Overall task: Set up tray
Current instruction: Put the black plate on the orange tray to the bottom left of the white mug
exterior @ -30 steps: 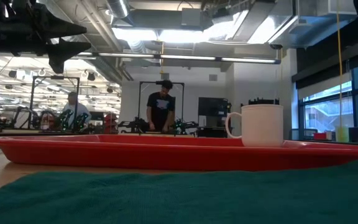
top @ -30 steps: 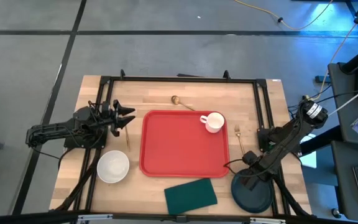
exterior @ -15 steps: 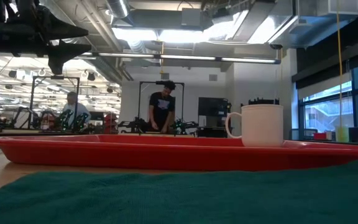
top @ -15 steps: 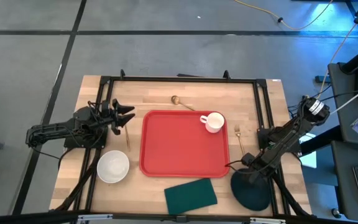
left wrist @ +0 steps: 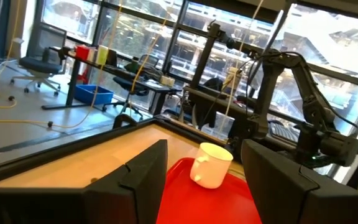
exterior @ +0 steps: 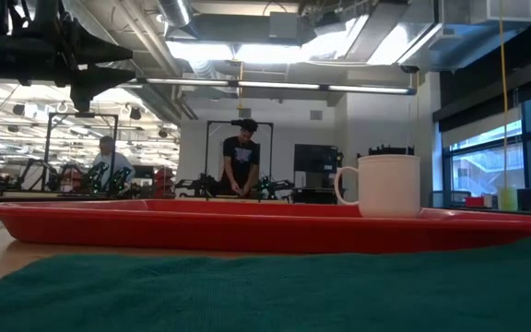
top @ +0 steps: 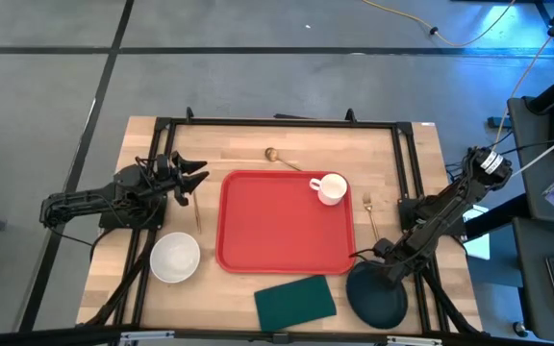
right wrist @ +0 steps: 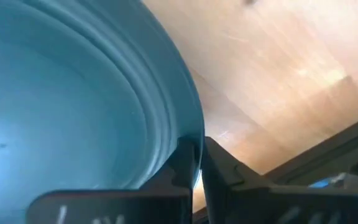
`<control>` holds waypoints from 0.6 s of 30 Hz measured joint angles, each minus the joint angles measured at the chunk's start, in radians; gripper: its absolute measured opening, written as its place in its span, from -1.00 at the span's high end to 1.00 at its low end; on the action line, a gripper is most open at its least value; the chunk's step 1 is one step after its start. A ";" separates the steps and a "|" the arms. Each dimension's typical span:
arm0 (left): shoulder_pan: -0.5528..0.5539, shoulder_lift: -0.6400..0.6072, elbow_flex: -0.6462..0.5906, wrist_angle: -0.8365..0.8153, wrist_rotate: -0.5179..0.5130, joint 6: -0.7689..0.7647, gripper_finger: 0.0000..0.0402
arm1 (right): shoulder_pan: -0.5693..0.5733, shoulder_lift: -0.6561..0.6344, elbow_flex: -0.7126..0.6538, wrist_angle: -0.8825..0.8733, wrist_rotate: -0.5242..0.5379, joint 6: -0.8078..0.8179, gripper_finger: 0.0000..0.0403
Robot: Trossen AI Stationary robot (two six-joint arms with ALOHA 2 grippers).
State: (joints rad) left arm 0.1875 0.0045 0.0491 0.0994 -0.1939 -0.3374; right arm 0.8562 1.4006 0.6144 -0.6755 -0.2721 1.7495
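The red tray (top: 285, 226) lies in the middle of the table, with a white mug (top: 330, 188) standing in its far right corner. A dark blue plate (top: 376, 296) lies right of the tray's near right corner, and my right gripper (top: 377, 254) is shut on its far rim. My left gripper (top: 198, 178) hovers open at the tray's far left, pointing at the mug (left wrist: 209, 165). The low view shows the tray (exterior: 247, 229) and the mug (exterior: 387, 184) side on. My right gripper pinches the plate's rim (right wrist: 195, 144) on its far side between the two fingers (right wrist: 180, 167), one on the inner face and one on the outer. It comes slanting down from the far right. Whether the plate is clear of the table I cannot tell.
A white bowl (top: 175, 258) sits near left of the tray and a dark green cloth (top: 295, 300) lies at the near edge. A gold spoon (top: 277, 156) lies beyond the tray, a fork (top: 367, 207) to its right and another gold utensil (top: 197, 216) to its left.
My right gripper has moved a little toward the tray's near right corner, and the blue plate has shifted with it toward the table's left.
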 joint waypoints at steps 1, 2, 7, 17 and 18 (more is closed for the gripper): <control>0.000 0.000 0.000 0.000 -0.002 0.000 0.01 | 0.000 0.001 0.000 0.003 -0.003 0.002 0.94; 0.000 0.000 0.000 0.000 -0.003 0.000 0.01 | 0.000 0.001 -0.001 0.006 -0.007 0.003 0.93; 0.000 0.000 0.000 0.000 -0.003 0.000 0.01 | 0.000 0.002 0.024 0.014 -0.012 -0.001 0.97; 0.000 0.000 0.000 -0.006 -0.003 0.002 0.01 | 0.000 0.006 0.120 0.011 0.008 -0.001 0.99; 0.000 0.000 0.000 -0.006 -0.003 0.002 0.01 | 0.000 0.006 0.136 0.009 0.019 -0.001 0.99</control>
State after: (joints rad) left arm 0.1875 0.0047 0.0490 0.0929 -0.1970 -0.3355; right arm 0.8562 1.4071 0.7504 -0.6662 -0.2528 1.7487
